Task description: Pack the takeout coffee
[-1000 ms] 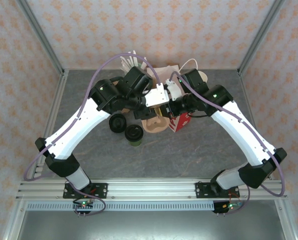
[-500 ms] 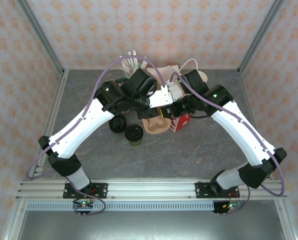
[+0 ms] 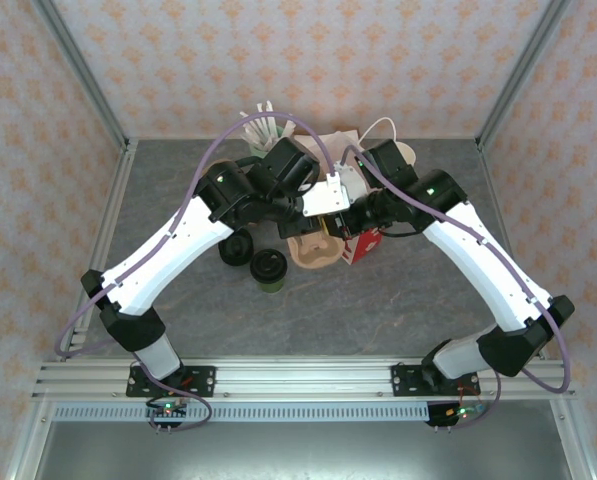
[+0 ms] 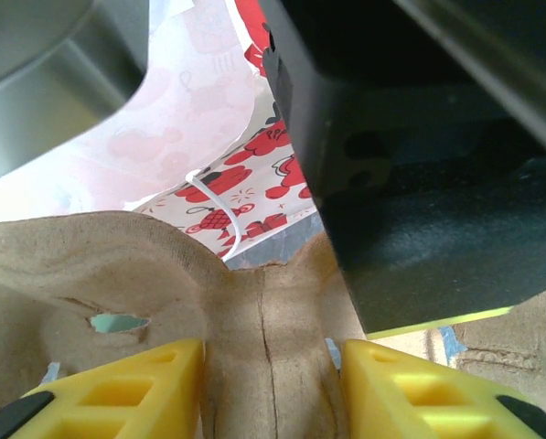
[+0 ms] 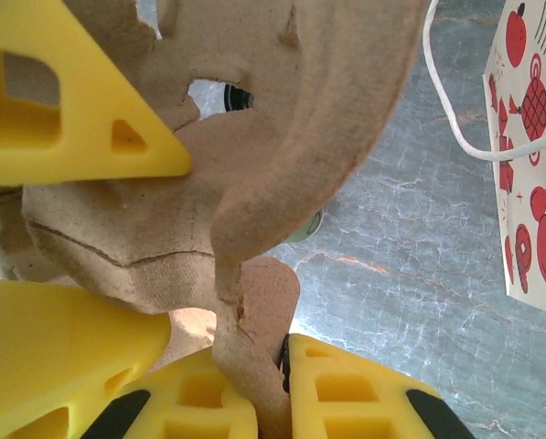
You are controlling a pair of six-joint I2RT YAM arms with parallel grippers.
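Just changing: left gripper (image 4: 268,389) is narrowing around the carrier (image 3: 313,250) ridge; firm hold unclear.
Right gripper (image 5: 277,393): pinching the carrier's rim, jaws narrow.
Coffee (image 3: 269,268): waiting just left of the carrier, unpacked.
Meaning: both arms are securing the carrier first.

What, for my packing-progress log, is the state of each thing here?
Dark-green paper cup with black plastic lid: upright on the table, lidded, unpacked.
Tan moulded-pulp cup carrier: gripped at one edge.
Right gripper: shut on the carrier.
Left gripper: astride the carrier's ridge, grip unclear.
Red-and-white paper bag: beside the carrier.
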